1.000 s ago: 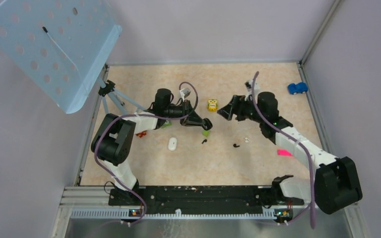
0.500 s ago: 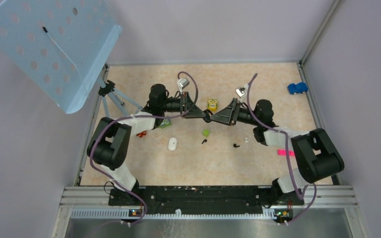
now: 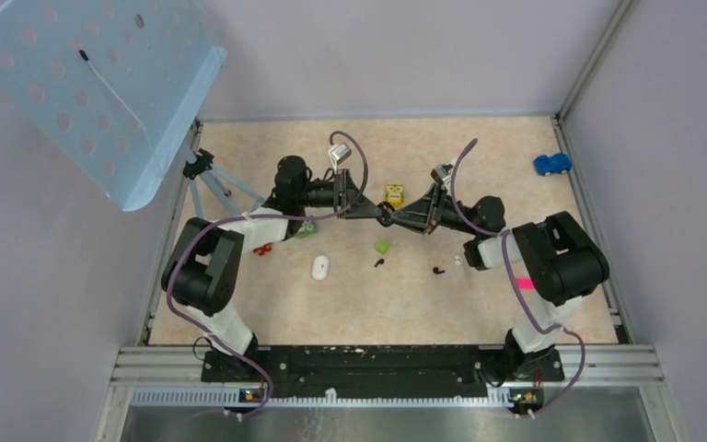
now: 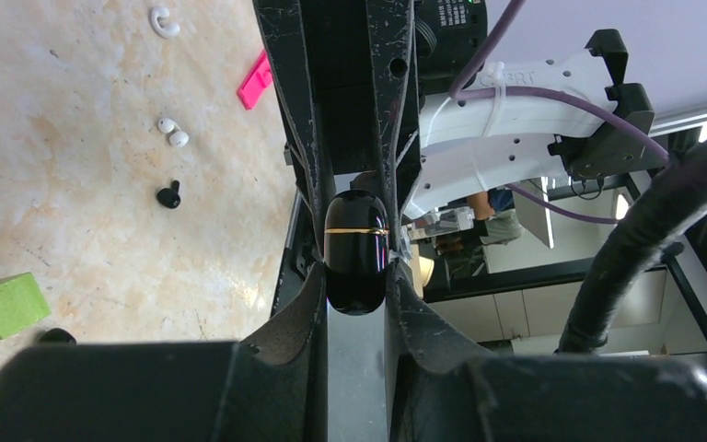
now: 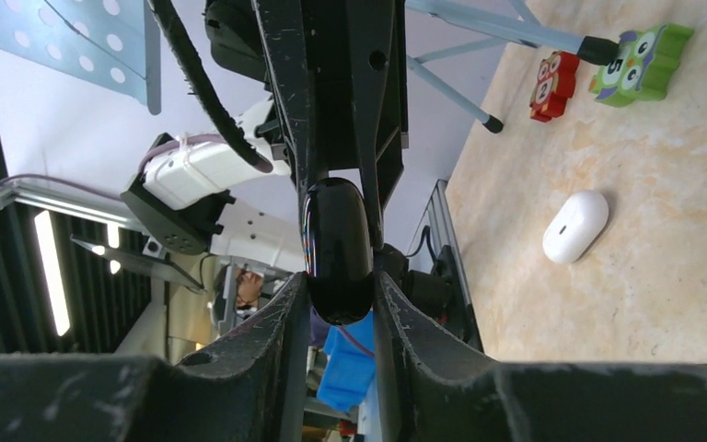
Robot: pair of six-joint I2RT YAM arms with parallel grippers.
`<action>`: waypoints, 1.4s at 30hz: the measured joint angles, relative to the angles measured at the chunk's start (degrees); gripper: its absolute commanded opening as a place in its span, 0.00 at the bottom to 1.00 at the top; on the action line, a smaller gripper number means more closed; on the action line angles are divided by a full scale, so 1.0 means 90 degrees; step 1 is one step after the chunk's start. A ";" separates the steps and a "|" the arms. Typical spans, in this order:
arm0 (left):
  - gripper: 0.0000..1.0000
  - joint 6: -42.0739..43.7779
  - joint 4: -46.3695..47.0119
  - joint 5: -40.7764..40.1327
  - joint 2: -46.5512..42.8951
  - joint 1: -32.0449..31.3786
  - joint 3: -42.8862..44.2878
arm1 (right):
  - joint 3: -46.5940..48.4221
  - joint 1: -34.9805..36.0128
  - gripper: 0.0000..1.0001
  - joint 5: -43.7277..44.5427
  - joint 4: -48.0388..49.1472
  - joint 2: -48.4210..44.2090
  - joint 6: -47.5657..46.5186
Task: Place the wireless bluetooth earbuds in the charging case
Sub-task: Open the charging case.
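Top external view: left gripper (image 3: 379, 215) and right gripper (image 3: 398, 220) meet tip to tip above table (image 3: 515, 147). Left fingers pinch black charging case (image 4: 356, 249); right fingers clamp same case from opposite end. Below, on table: black earbud (image 3: 379, 263) near green cube (image 3: 383, 247); second earbud (image 3: 438, 271) farther right.
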 measured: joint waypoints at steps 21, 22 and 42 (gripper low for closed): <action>0.00 -0.0532 0.1484 0.0321 -0.0002 0.0007 0.0000 | 0.0680 -0.0073 0.40 -0.0107 0.0284 0.0257 0.1421; 0.00 -0.0590 0.1574 0.0321 -0.0002 0.0007 0.0000 | 0.0685 -0.0073 0.43 -0.0104 0.0321 0.0257 0.1421; 0.00 -0.0930 0.1598 0.0495 -0.0002 0.0049 0.0015 | 0.1627 -0.0066 0.59 -0.0219 -0.5003 -0.1277 -0.3016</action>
